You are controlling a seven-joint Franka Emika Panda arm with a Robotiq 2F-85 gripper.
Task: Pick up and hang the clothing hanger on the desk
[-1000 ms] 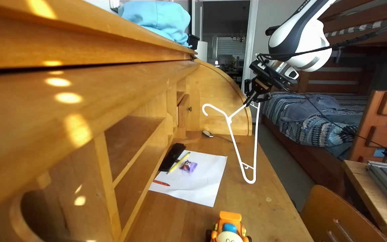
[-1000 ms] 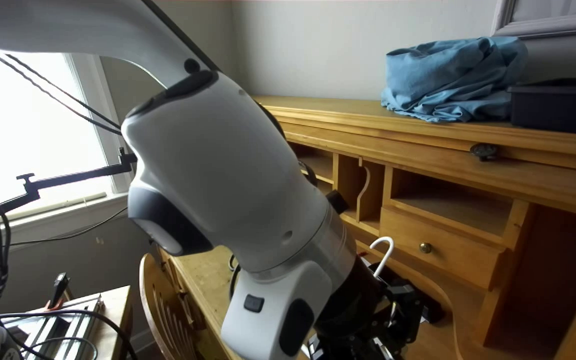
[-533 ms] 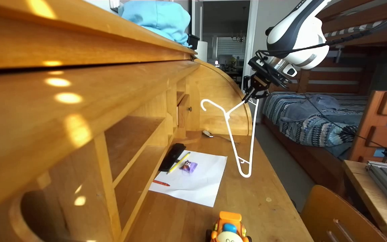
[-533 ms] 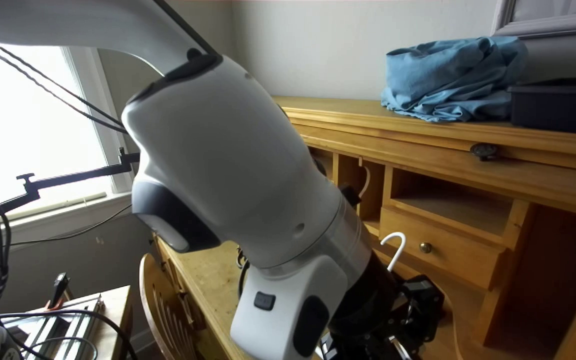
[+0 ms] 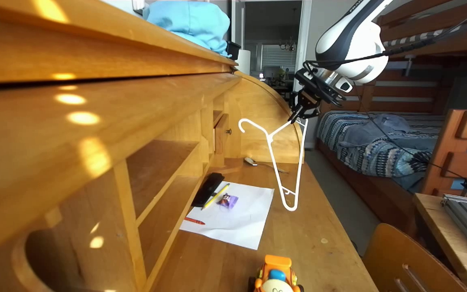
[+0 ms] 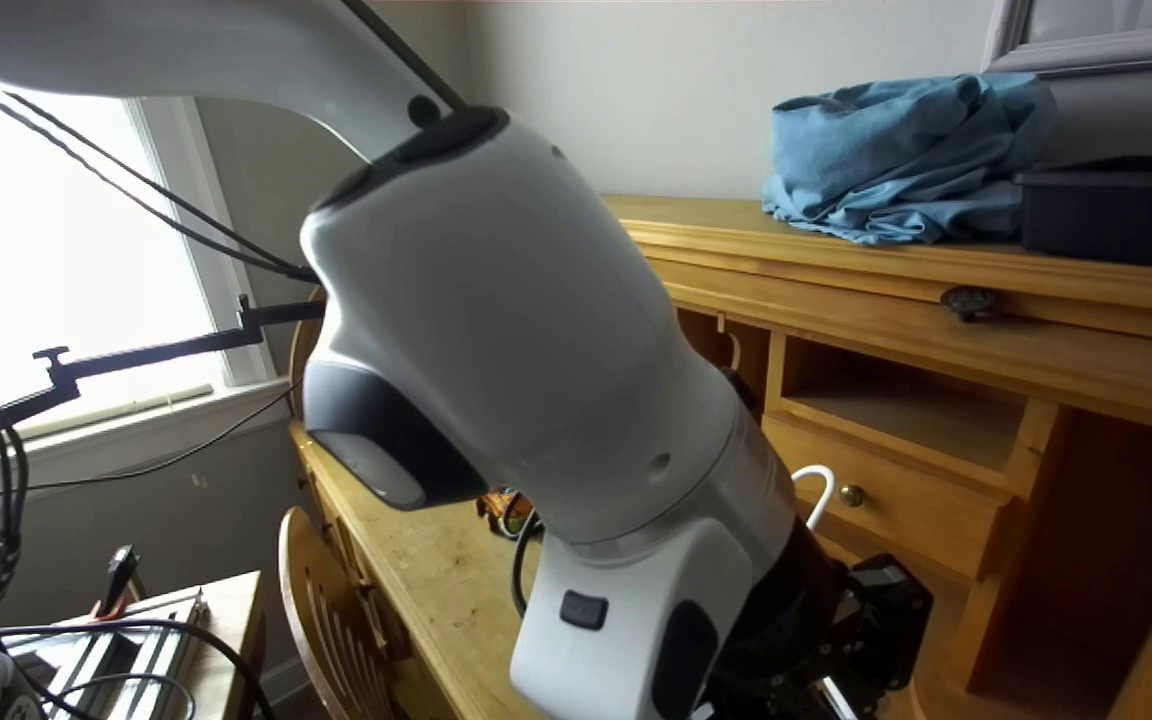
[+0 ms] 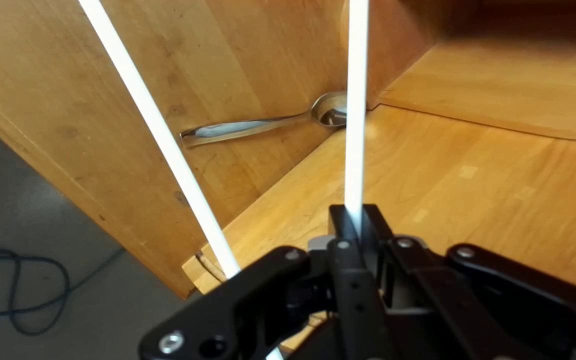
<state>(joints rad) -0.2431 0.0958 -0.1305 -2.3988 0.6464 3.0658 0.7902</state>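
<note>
While the claw (image 7: 357,219) pinches the hanger (image 7: 355,120), dark bin (image 6: 1121,218) (interior hidden), atop the desk (image 5: 310,237)

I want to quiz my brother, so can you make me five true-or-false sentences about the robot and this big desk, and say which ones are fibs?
1. The gripper is holding the white hanger. True.
2. The hanger is lying flat. False: the gripper is holding it up, tilted.
3. A spoon lies on the desk. True.
4. The pencil at the white paper is yellow. True.
5. The spoon is lying on the paper. False: the spoon and the paper are apart on the desk.
</note>
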